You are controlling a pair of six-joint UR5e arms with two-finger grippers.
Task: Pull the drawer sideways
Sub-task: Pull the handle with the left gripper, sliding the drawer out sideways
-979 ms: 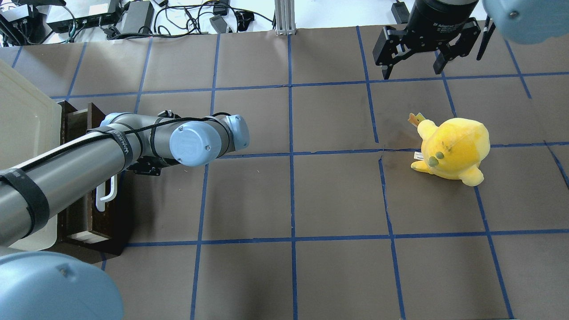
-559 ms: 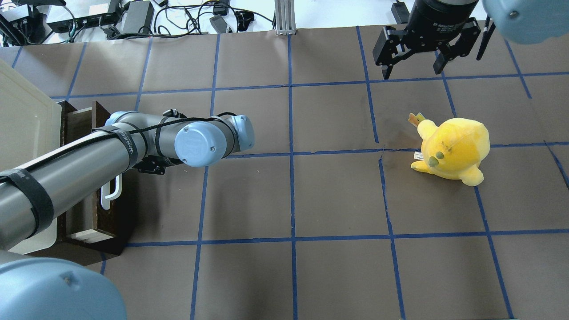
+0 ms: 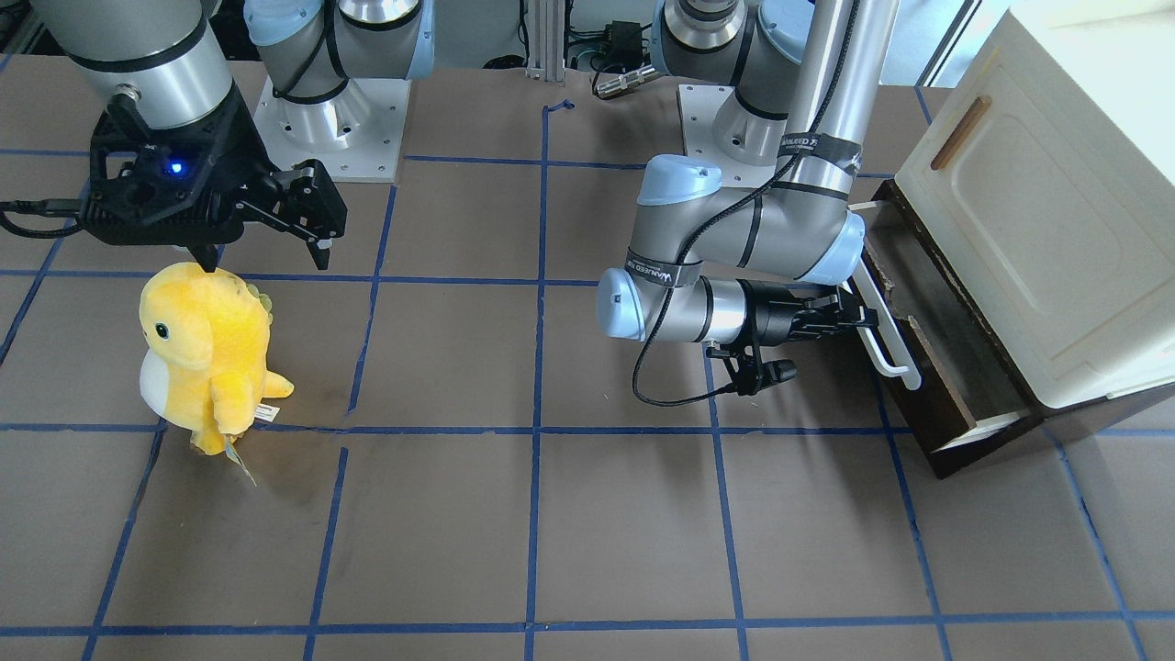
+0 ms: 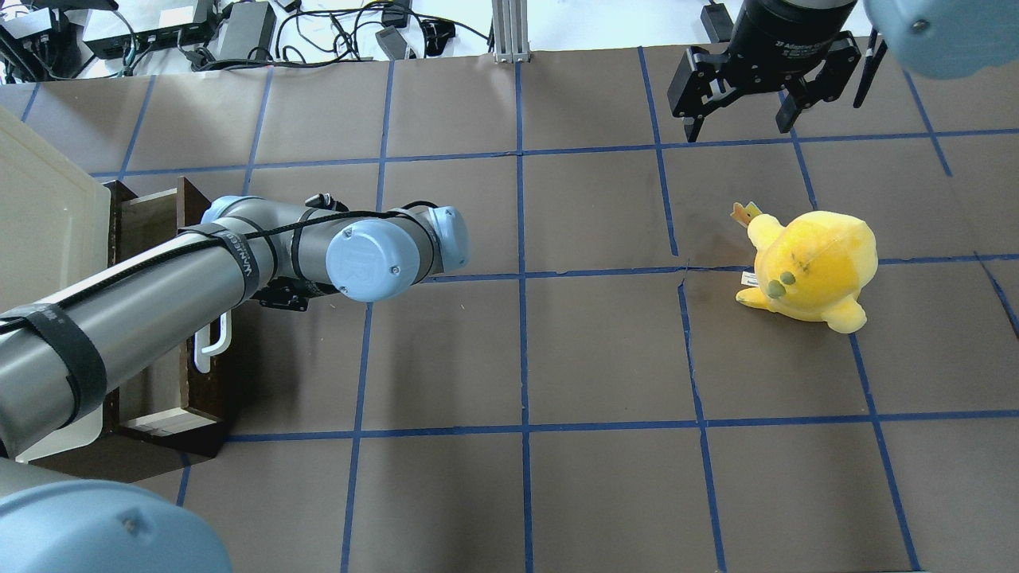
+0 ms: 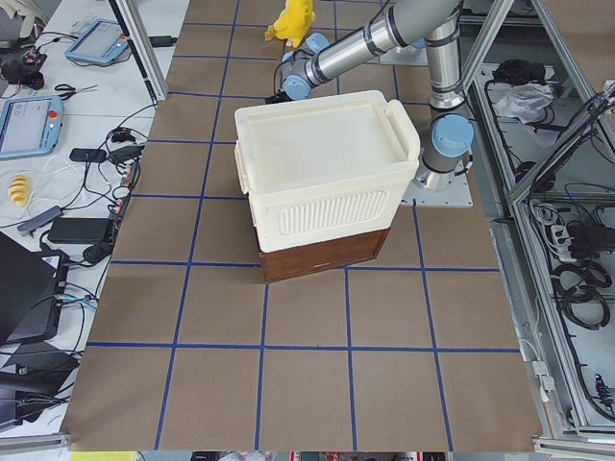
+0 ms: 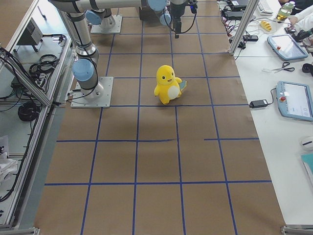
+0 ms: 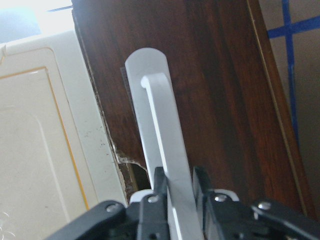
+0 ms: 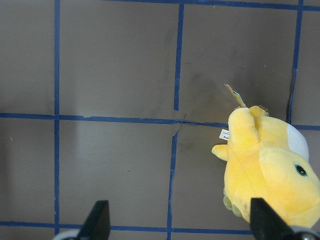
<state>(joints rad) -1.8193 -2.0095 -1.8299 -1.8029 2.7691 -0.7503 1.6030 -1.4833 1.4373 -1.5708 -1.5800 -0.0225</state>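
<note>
The dark brown drawer (image 3: 918, 404) stands partly pulled out from under the cream cabinet (image 3: 1037, 220). Its pale inner walls show in the overhead view (image 4: 211, 390). My left gripper (image 3: 858, 317) is shut on the drawer's long white bar handle (image 3: 889, 353). In the left wrist view the two black fingers clamp the handle (image 7: 155, 115) from both sides against the dark drawer front (image 7: 220, 90). My right gripper (image 4: 738, 127) hangs open and empty at the far right of the table, away from the drawer.
A yellow plush toy (image 4: 808, 267) stands on the brown mat below the right gripper and shows in the right wrist view (image 8: 270, 170). The cabinet door with a small wooden handle (image 3: 959, 133) sits above the drawer. Cables and power bricks (image 4: 239, 32) lie beyond the far edge.
My left arm has moved to the right in the overhead view with the handle in its grip. The drawer has slid further out of the cabinet. The right arm has not moved.
</note>
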